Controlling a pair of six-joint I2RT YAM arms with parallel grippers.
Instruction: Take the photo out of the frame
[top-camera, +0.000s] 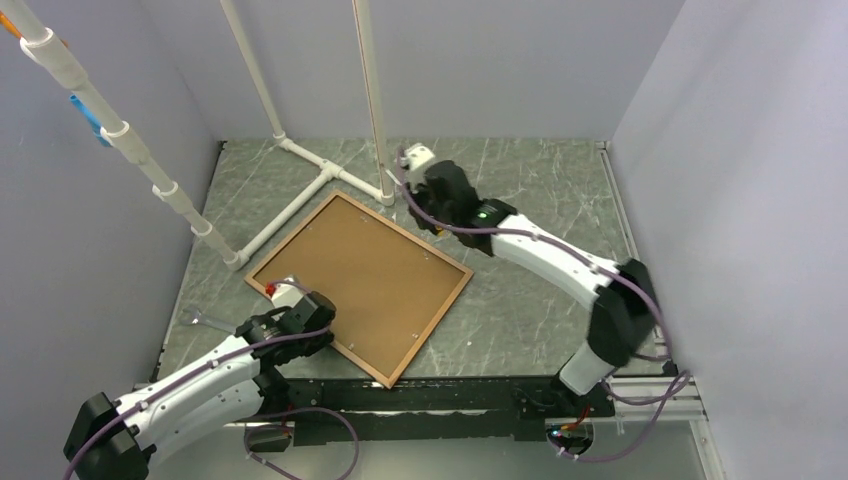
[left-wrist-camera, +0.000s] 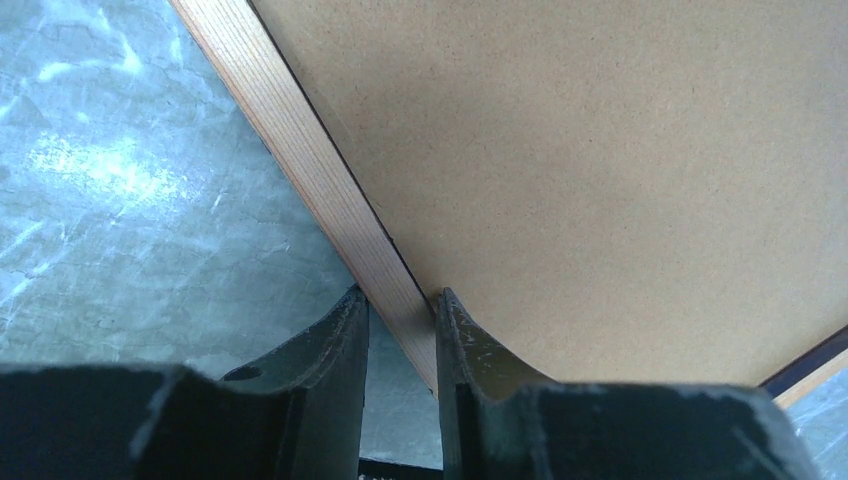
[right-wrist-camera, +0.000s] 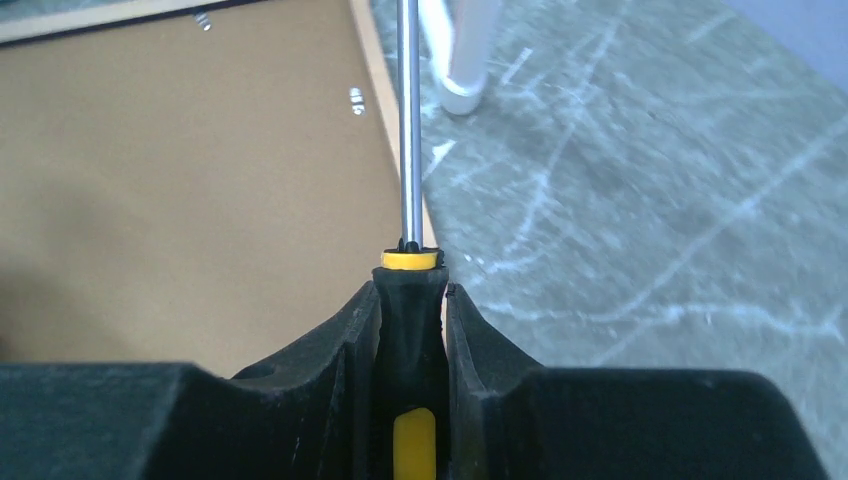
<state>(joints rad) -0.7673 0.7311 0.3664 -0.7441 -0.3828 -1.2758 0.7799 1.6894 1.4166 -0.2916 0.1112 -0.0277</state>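
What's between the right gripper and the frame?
A screwdriver, held by the right gripper, its shaft over the frame edge; the right wrist view shows it.

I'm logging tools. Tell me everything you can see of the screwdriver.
The screwdriver has a black handle with a yellow collar and yellow inset, and a thin bright steel shaft. The right gripper is shut on the handle. The shaft points away, crossing the wooden edge of the frame; its tip is out of view.

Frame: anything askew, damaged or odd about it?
The frame lies face down, backing board up, turned diagonal to the table edges. No damage shows. The left gripper pinches its rim; the right gripper holds a screwdriver.
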